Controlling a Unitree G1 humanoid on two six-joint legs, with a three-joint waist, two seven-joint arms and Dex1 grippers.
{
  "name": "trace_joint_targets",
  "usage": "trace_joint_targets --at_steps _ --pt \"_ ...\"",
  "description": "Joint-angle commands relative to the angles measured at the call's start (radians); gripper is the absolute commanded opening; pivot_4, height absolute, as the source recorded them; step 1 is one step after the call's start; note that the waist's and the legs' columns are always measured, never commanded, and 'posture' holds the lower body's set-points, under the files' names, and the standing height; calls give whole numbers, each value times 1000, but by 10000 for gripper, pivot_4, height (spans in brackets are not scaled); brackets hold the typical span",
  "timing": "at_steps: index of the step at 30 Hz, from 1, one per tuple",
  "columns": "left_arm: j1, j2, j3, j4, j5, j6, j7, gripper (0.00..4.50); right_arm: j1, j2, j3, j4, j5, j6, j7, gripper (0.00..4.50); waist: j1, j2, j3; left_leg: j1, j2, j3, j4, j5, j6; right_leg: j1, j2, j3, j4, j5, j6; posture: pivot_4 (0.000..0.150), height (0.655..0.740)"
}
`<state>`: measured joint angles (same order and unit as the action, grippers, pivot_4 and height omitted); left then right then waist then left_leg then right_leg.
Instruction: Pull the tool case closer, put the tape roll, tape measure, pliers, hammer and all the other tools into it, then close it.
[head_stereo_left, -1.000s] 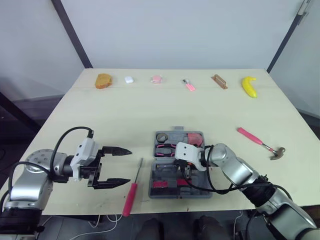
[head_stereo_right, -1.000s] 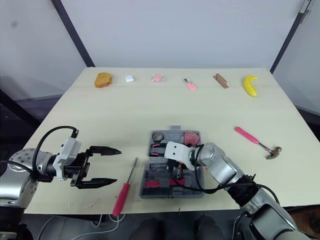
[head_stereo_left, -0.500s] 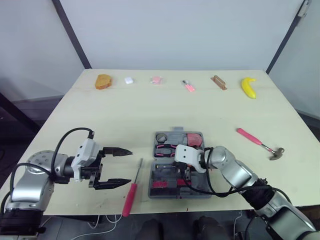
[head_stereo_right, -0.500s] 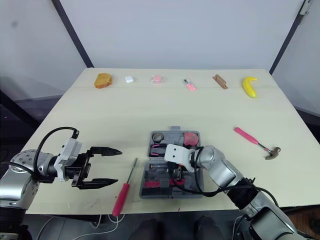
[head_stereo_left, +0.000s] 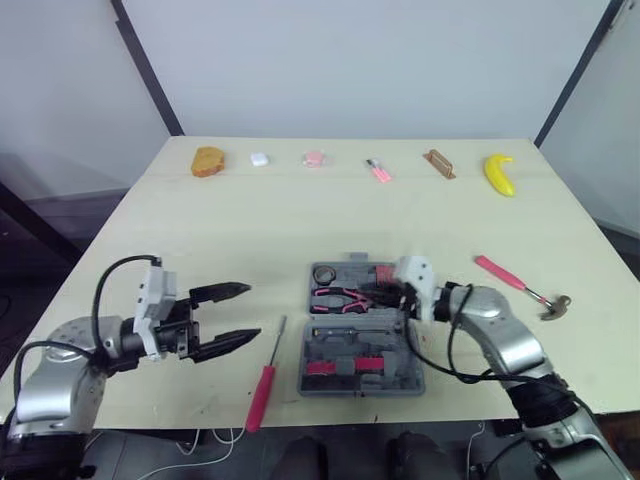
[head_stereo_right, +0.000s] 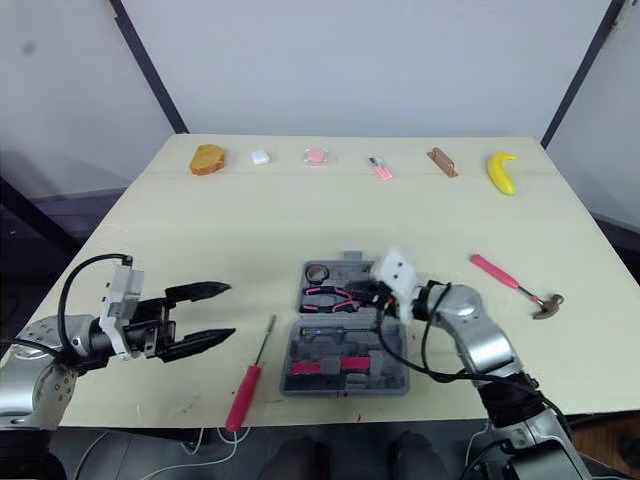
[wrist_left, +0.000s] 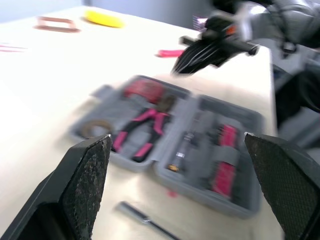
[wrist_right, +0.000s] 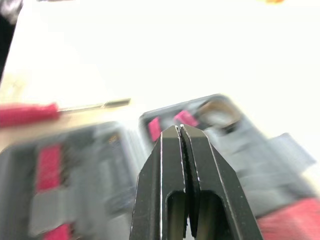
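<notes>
A grey plastic tool case (head_stereo_left: 392, 348) lies open on the pale wooden table (head_stereo_left: 300, 220), near its front edge and between the two arms. Its far half holds a grey tape roll (head_stereo_left: 323, 273), pink-handled pliers (head_stereo_left: 340, 297) and a red tape measure (head_stereo_left: 386, 274). The right gripper (head_stereo_left: 383, 297) hovers over that far half, just beside the pliers, its two black fingers pressed together with nothing between them. The left gripper (head_stereo_left: 253, 311) hangs well left of the case, spread wide and empty. A red-handled screwdriver (head_stereo_left: 264, 377) lies between it and the case. A pink-handled hammer (head_stereo_left: 519, 286) lies on the table to the right of the case, apart from it.
</notes>
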<state>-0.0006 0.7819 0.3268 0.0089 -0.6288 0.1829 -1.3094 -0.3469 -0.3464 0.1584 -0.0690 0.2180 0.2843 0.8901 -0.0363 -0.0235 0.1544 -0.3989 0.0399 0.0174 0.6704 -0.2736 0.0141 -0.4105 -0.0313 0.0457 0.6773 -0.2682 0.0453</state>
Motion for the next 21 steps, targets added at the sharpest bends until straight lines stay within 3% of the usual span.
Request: trace_joint_targets --at_steps 1,6,10,13,19,20,21 --pt "26 -26 66 -10 -13 -9 65 45000 56 -32 -117 -46 71 -27 -20 637 1 0 0 0 0 0 0 0 0 0 0 0 0 0 0 1500 7400" --pt "108 -84 139 3 6 -33 168 45000 232 -103 -356 -47 168 -96 -38 637 3 0 0 0 0 1 0 0 0 0 -1 0 0 0 0 1500 7400" --pt "165 -98 166 62 98 -83 276 45000 387 -153 -513 -21 194 -176 -37 637 6 0 0 0 -1 1 0 0 0 0 -1 1 -1 0 0 1500 7400" --pt "193 -121 203 88 106 -106 327 45000 512 -182 -627 14 225 -224 -13 9251 8 0 0 1 -1 1 0 0 0 1 -1 1 0 0 0 1500 7400" --pt "312 -161 230 119 115 -165 318 45000 675 -204 -807 127 294 -300 28 39987 1 0 0 3 -1 4 -1 0 0 1 0 3 0 0 0 1500 7400" --pt "323 -162 229 120 116 -172 316 45000 685 -205 -816 138 300 -307 34 43976 0 0 0 3 -1 4 -1 0 0 1 0 4 0 0 0 1500 7400" --pt "338 -168 234 116 110 -170 320 45000 698 -205 -838 168 307 -321 39 44799 -1 -1 -1 3 -1 4 -1 0 0 1 0 4 -1 0 0 1500 7400"
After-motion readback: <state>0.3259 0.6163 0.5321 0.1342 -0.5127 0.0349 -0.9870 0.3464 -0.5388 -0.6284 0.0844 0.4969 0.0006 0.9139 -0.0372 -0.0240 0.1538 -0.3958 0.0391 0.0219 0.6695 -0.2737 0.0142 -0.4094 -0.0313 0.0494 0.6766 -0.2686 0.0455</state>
